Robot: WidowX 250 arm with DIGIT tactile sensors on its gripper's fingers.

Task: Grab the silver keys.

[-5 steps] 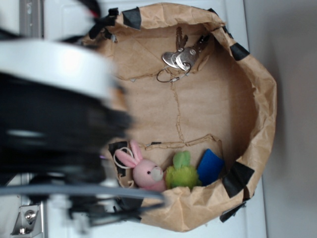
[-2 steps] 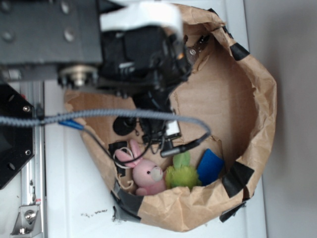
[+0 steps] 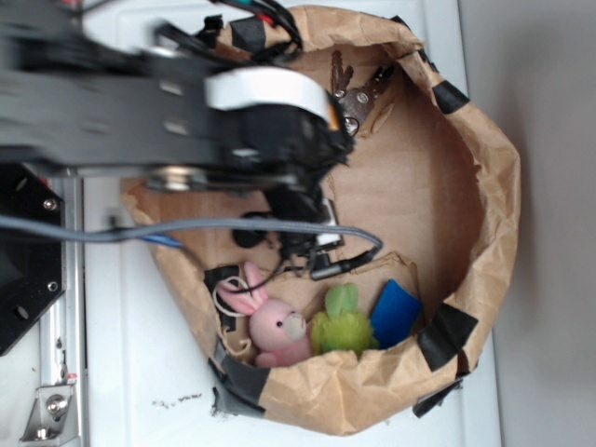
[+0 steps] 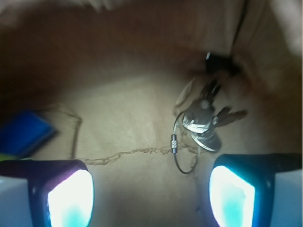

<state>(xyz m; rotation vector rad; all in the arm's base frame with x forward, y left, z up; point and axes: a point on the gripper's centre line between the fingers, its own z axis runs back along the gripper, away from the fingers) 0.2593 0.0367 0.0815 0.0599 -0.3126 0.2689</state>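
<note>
The silver keys (image 4: 204, 124) lie on the brown paper floor of the bag, a small shiny bunch on a thin wire ring. In the exterior view only their upper part (image 3: 352, 93) shows past the arm, near the bag's top rim. My gripper (image 4: 150, 196) is open, with its two glowing pads wide apart and only bare paper between them. The keys sit ahead of the right pad (image 4: 232, 196), apart from it. In the exterior view the arm's body hides the fingers.
The brown paper bag's wall (image 3: 494, 186) rings the work area, patched with black tape. A pink bunny toy (image 3: 275, 326), a green plush (image 3: 343, 326) and a blue block (image 3: 396, 312) lie along its lower rim. The blue block (image 4: 21, 135) also shows at left in the wrist view.
The arm has swung in over the bag from the left and now covers the lower part of the keys. The keys and toys lie where they were.
</note>
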